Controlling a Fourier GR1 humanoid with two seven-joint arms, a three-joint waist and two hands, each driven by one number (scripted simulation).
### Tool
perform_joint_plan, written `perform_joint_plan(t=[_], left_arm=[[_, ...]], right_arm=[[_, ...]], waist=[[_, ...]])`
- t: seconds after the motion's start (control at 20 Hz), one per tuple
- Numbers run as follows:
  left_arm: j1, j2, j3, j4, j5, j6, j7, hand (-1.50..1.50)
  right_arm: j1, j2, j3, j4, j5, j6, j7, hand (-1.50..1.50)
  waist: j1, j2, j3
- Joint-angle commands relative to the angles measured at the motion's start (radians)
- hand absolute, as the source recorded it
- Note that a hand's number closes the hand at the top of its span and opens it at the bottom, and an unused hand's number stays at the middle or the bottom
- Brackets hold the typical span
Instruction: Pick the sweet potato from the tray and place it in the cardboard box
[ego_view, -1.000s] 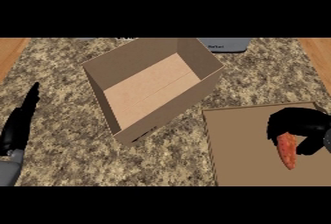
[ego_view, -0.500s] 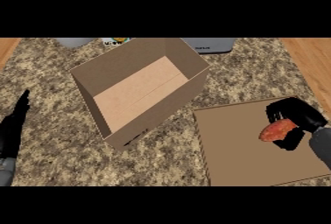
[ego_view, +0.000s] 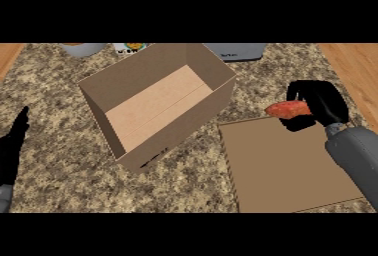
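The sweet potato (ego_view: 289, 108) was held in the right hand (ego_view: 319, 106), whose fingers curled round it, above the far edge of the flat brown tray (ego_view: 288, 170). The open cardboard box (ego_view: 159, 102) stood to the left on the speckled worktop (ego_view: 59, 80). The left hand (ego_view: 13, 145) rested open at the left edge. The potato could catch the box's near wall if carried across too low.
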Motion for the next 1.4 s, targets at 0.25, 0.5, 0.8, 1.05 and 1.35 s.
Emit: perform_joint_plan(t=[0.25, 0.5, 0.8, 1.05, 1.35], left_arm=[[0.006, -0.007, 0.005, -0.028, -0.004, -0.016, -0.019, 0.00], [-0.030, -0.045, -0.010, -0.019, -0.043, -0.002, -0.012, 0.00], [-0.071, -0.017, 0.024, 0.008, -0.044, -0.059, -0.019, 0.00], [-0.058, -0.069, 0.026, 0.019, -0.054, -0.055, -0.040, 0.00], [-0.100, -0.073, 0.021, 0.030, -0.085, -0.073, -0.018, 0.00]], right_arm=[[-0.054, 0.034, 0.073, -0.546, 0.151, 0.071, 0.437, 1.50], [-0.074, 0.150, 0.055, -0.685, 0.143, 0.157, 0.586, 1.50], [-0.324, 0.382, -0.032, -0.423, 0.164, 0.168, 0.653, 1.50], [-0.395, 0.474, -0.131, -0.265, 0.123, 0.160, 0.624, 1.50], [-0.563, 0.575, -0.233, 0.095, 0.116, 0.070, 0.471, 1.50]], waist=[[0.033, 0.018, 0.007], [0.059, 0.033, 0.009], [0.086, 0.041, 0.009], [0.085, 0.041, 0.009], [0.094, 0.047, 0.009]])
